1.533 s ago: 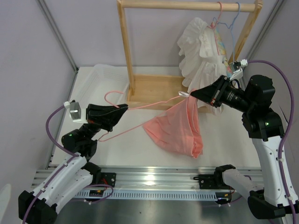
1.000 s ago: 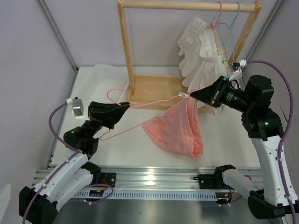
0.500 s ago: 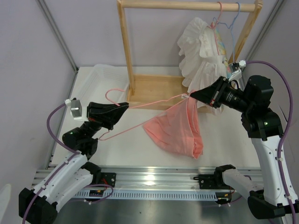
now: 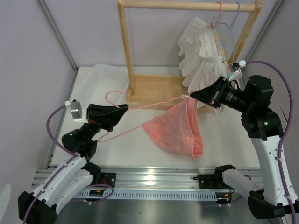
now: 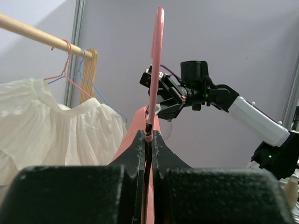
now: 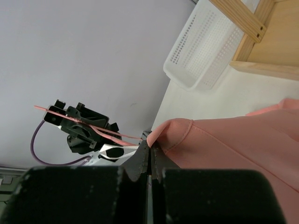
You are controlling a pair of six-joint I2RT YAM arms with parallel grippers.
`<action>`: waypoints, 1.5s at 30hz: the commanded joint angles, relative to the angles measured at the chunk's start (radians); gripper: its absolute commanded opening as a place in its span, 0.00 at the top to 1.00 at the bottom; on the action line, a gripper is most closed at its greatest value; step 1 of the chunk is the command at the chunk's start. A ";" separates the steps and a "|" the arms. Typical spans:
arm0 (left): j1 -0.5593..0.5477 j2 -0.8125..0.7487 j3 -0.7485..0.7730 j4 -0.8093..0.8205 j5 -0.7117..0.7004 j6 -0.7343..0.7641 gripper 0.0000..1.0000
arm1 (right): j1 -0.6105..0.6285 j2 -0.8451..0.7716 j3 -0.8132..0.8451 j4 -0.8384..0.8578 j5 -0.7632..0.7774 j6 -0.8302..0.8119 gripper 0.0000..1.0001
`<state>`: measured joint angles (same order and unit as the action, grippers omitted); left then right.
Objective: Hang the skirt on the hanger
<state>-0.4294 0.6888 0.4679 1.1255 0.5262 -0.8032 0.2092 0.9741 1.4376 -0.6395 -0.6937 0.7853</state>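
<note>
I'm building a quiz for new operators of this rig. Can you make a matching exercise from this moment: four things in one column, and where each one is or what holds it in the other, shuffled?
Things:
1. skirt
2. hanger
3. white ruffled garment
4. white basket

Places:
A. hanging on the wooden rack
B. pinched in the left gripper
C. on the table, left of the rack
D. pinched at its edge by the right gripper

Pairs: 1-D, 2-B, 3-A, 4-C
</note>
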 commanded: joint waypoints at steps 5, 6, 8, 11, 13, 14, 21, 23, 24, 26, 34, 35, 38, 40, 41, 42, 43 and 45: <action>0.009 -0.107 0.021 -0.468 -0.210 0.147 1.00 | -0.004 -0.018 0.066 -0.029 0.127 -0.049 1.00; 0.009 -0.118 0.026 -0.525 -0.225 0.156 1.00 | -0.004 -0.018 0.063 -0.046 0.153 -0.078 1.00; -0.015 -0.135 0.035 -0.721 -0.270 0.179 1.00 | -0.004 -0.031 0.020 -0.049 0.186 -0.096 1.00; -0.106 -0.118 0.057 -1.039 -0.541 0.205 1.00 | 0.002 -0.049 -0.060 -0.020 0.201 -0.104 1.00; -0.150 -0.086 0.063 -1.136 -0.735 0.206 1.00 | 0.021 -0.055 -0.081 -0.017 0.252 -0.127 1.00; -0.150 -0.066 0.058 -1.177 -0.767 0.202 1.00 | 0.028 -0.055 -0.088 -0.017 0.266 -0.135 1.00; -0.131 0.254 0.132 -1.011 -0.752 0.214 1.00 | 0.073 -0.043 -0.161 -0.002 0.370 -0.184 1.00; -0.095 0.330 0.149 -0.965 -0.740 0.173 1.00 | 0.073 -0.034 -0.158 -0.008 0.390 -0.204 1.00; -0.076 0.345 0.155 -0.908 -0.727 0.165 1.00 | 0.073 -0.032 -0.152 -0.012 0.398 -0.213 1.00; -0.071 0.379 0.204 -0.847 -0.672 0.174 1.00 | 0.073 -0.031 -0.138 -0.025 0.405 -0.224 1.00; -0.077 0.422 0.429 -1.038 -0.703 0.260 1.00 | 0.075 -0.049 -0.178 -0.006 0.398 -0.238 1.00; -0.077 0.413 0.436 -1.035 -0.695 0.266 0.99 | 0.075 -0.048 -0.178 -0.005 0.399 -0.239 1.00; -0.075 0.454 0.550 -1.087 -0.672 0.332 1.00 | 0.076 -0.034 -0.178 0.015 0.393 -0.242 1.00; -0.072 0.527 0.688 -1.092 -0.673 0.384 1.00 | 0.075 -0.017 -0.172 0.027 0.395 -0.247 1.00; -0.068 0.596 0.777 -1.112 -0.670 0.400 1.00 | 0.076 -0.011 -0.171 0.031 0.393 -0.245 1.00; -0.068 0.630 0.822 -1.118 -0.673 0.438 1.00 | 0.076 -0.006 -0.158 0.034 0.390 -0.247 1.00; -0.069 0.661 0.898 -1.119 -0.702 0.450 1.00 | 0.075 -0.002 -0.149 0.032 0.390 -0.251 1.00; -0.069 0.712 1.001 -1.119 -0.741 0.486 1.00 | 0.076 0.011 -0.129 0.026 0.398 -0.258 1.00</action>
<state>-0.5034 1.3525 1.3144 0.0036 -0.1703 -0.4217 0.2806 0.9737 1.2541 -0.6769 -0.3099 0.5541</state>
